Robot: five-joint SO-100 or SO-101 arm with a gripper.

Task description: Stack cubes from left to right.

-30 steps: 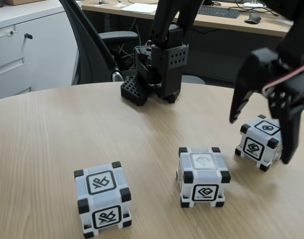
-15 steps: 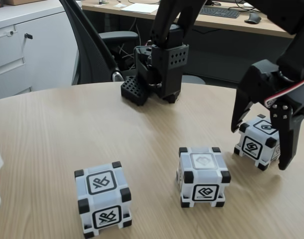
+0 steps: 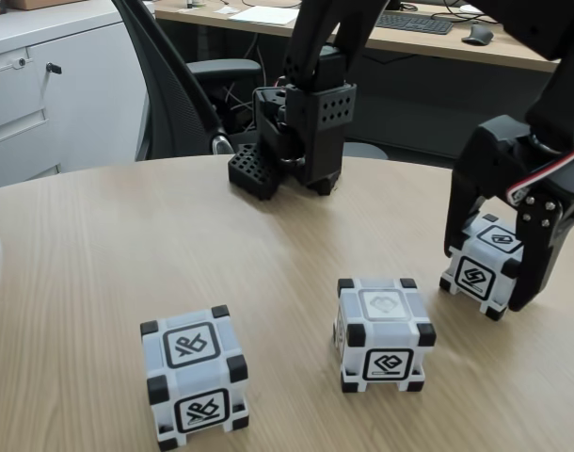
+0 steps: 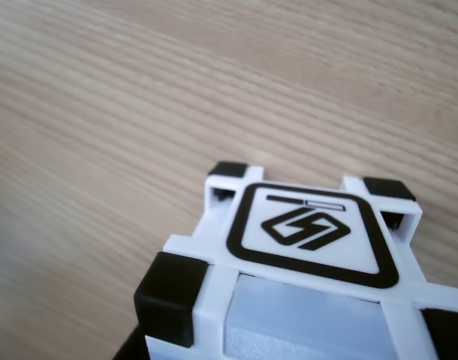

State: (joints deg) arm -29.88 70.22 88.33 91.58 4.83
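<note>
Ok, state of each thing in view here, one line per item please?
Left cube: upright on the table, free.
Middle cube: upright on the table, free.
Right cube: on the table, between the fingers.
Gripper: closed on the right cube, gripping it.
Table: bare wood around the cubes.

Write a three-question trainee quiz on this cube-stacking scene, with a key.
1. True or false: in the fixed view, one cube already sits on top of another.
2. How many cubes stand on the table?
3. Which cube do the jaws of the gripper straddle: A left cube, B middle cube, C right cube?

Key: 1 false, all rest apart on the wood. 2 three. 3 C; the jaws are closed on it, one finger on each side.
</note>
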